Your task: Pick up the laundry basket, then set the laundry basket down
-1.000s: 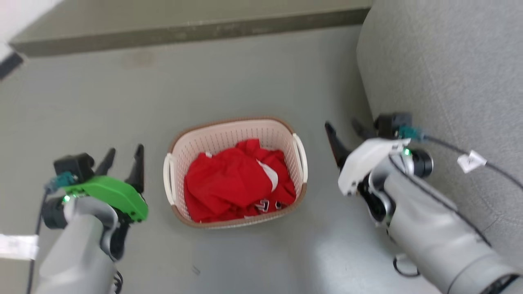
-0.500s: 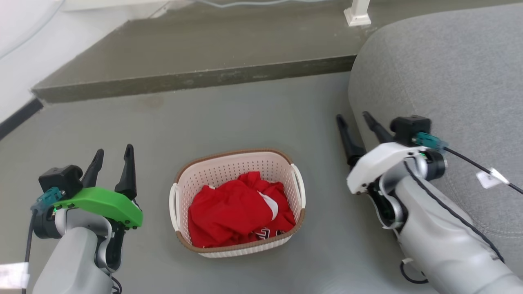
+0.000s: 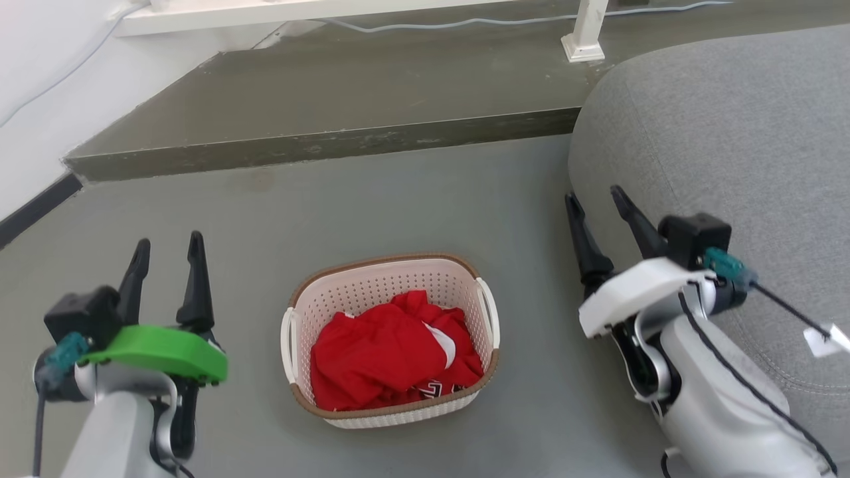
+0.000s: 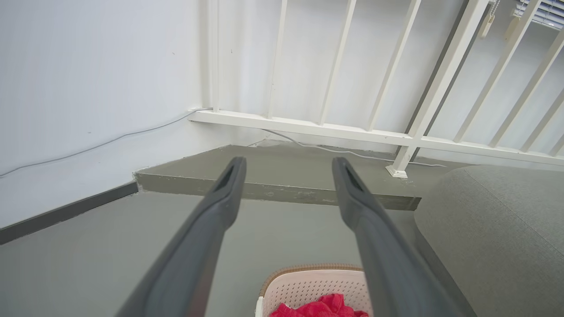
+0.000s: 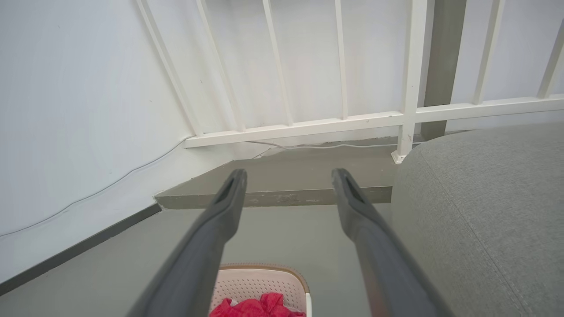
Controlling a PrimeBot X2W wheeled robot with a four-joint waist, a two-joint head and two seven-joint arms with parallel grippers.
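Red clothing (image 3: 382, 355) hides the floor of the laundry basket (image 3: 378, 285)

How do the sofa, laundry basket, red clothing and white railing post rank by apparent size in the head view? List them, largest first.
1. grey sofa
2. laundry basket
3. red clothing inside it
4. white railing post, cropped and farthest away, so true size unsure

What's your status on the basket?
Left gripper open, right gripper open, both empty. Laundry basket on floor between them, red garment inside. Grey sofa close beside right gripper.
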